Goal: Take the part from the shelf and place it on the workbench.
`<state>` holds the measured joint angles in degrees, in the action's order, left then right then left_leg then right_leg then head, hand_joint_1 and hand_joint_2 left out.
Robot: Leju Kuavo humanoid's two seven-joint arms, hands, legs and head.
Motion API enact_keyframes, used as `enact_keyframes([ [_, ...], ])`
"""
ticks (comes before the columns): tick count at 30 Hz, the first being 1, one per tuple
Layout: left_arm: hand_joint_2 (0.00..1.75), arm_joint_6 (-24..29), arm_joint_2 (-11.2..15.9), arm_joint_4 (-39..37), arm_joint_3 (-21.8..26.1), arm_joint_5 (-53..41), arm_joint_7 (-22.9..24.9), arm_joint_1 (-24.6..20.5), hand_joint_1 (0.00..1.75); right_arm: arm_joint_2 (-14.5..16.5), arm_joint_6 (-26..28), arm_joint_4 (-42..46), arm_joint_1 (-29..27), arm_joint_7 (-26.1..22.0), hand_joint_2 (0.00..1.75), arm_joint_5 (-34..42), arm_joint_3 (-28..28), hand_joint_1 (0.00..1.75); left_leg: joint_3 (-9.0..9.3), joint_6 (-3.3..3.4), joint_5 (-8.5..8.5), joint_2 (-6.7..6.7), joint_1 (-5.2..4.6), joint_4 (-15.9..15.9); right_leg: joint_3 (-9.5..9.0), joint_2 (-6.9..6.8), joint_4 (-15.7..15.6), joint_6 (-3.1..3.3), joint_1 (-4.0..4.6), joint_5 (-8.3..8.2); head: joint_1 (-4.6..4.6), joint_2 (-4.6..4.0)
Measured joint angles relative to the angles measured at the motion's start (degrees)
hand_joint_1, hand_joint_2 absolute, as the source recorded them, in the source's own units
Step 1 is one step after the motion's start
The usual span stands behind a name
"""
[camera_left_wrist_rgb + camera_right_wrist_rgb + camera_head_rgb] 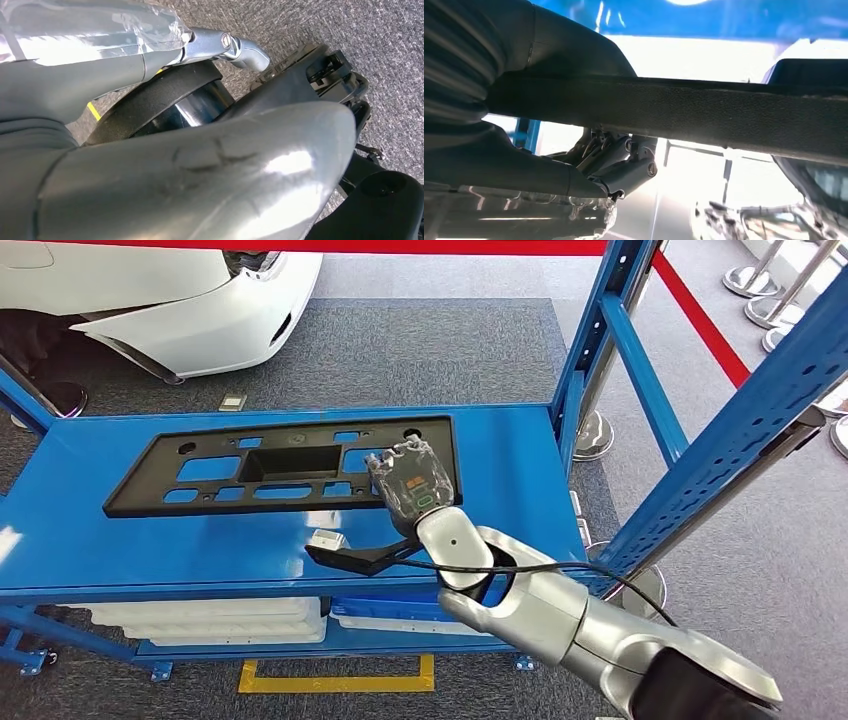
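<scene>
Black part (pixel 290 468): held up off the blue shelf (pixel 520 480), already lifted
Right robot hand (pixel 412 483): fingers wrapped on the part's right end
Left robot hand (pixel 190 165): hanging, open
Left to do: carry to bench

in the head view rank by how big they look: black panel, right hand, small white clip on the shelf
1. black panel
2. right hand, though it looks nearer the camera
3. small white clip

Bright daylight; glare on blue shelf (pixel 120 550); right wrist view backlit.
</scene>
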<state>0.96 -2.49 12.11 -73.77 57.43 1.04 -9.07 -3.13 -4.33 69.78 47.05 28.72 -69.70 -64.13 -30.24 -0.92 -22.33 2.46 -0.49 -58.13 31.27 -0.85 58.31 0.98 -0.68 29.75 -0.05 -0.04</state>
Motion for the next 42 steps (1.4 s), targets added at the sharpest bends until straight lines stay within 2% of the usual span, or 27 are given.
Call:
enact_keyframes([
  [1, 0.00, -0.06, 0.00, 0.00, 0.00, -0.15, -0.10, -0.02, 0.00, -0.50, -0.23, 1.54, 0.26, -0.08, 1.75, -0.10, -0.02, 1.75, 0.00, 0.00, 0.00, 0.00, 0.00, 0.00, 0.00, 0.00, 0.00, 0.00, 0.00, 0.00, 0.01, 0.00],
  [5, 1.75, -0.17, 0.00, 0.00, 0.00, -0.32, -0.25, -0.04, 0.00, -1.92, -0.67, 6.33, 0.73, -0.33, 1.75, -0.23, -0.07, 1.75, -0.01, 0.00, 0.00, 0.00, -0.02, -0.01, 0.00, 0.00, 0.00, 0.00, -0.01, 0.00, 0.04, 0.01],
  [14, 1.75, -2.72, 0.05, -0.27, 0.00, -1.01, -0.37, -0.40, 0.00, -4.00, -0.96, 13.07, 1.73, -0.36, 1.75, 0.40, -1.16, 1.75, -0.05, 0.00, 0.00, -0.01, -0.04, -0.02, 0.01, -0.02, 0.00, 0.00, -0.03, 0.00, 0.08, 0.00],
  [27, 1.75, -3.53, 0.13, -0.39, 0.00, -1.03, -0.06, -0.65, 0.00, -5.55, -0.93, 16.98, 1.97, -0.36, 1.75, 1.11, -2.57, 1.75, -0.08, 0.00, 0.00, -0.03, -0.05, -0.02, 0.02, -0.02, 0.00, 0.00, -0.05, 0.00, 0.09, 0.00],
  [32, 1.75, -3.05, 0.17, -0.46, 0.02, -0.46, 0.91, -0.86, 0.00, -5.92, -0.55, 17.21, 1.85, 0.38, 1.75, 4.58, -2.59, 1.75, -0.09, 0.00, 0.00, -0.02, -0.05, -0.02, 0.02, -0.02, 0.00, 0.00, -0.05, 0.00, 0.08, 0.00],
  [42, 1.75, -3.04, 0.20, -0.55, 0.22, -0.30, -0.14, -0.65, 0.00, -7.29, 0.97, 17.71, 1.31, 1.03, 1.75, 10.85, -2.48, 1.75, -0.09, 0.00, 0.00, -0.03, -0.06, -0.03, 0.03, -0.03, 0.00, -0.01, -0.06, 0.00, 0.08, 0.01],
])
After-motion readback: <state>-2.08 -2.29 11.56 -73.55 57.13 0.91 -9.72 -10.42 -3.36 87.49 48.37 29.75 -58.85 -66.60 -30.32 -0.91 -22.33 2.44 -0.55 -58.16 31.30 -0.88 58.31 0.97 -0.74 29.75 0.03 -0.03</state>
